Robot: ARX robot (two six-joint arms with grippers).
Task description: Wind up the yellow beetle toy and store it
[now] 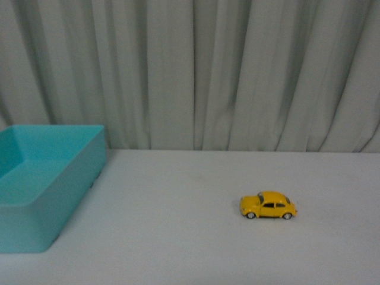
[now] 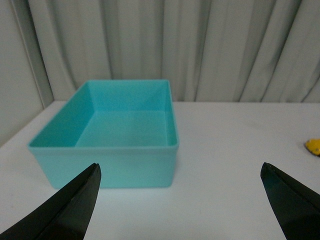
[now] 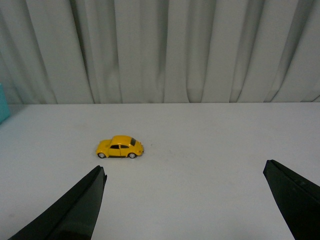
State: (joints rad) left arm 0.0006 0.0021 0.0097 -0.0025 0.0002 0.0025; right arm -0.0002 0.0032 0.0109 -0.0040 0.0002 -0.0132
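Observation:
The yellow beetle toy [image 1: 268, 205] stands on its wheels on the white table, right of centre in the front view, side-on. It also shows in the right wrist view [image 3: 120, 147], ahead of my right gripper [image 3: 184, 172] and towards its left finger. My right gripper is open and empty, well short of the toy. A sliver of the toy shows at the edge of the left wrist view [image 2: 313, 146]. My left gripper [image 2: 180, 172] is open and empty, facing the teal box [image 2: 105, 162]. Neither arm shows in the front view.
The open teal box [image 1: 41, 228] stands at the table's left and holds nothing I can see. A grey pleated curtain [image 1: 196, 71] hangs along the table's far edge. White table surface [image 1: 178, 237] lies between box and toy.

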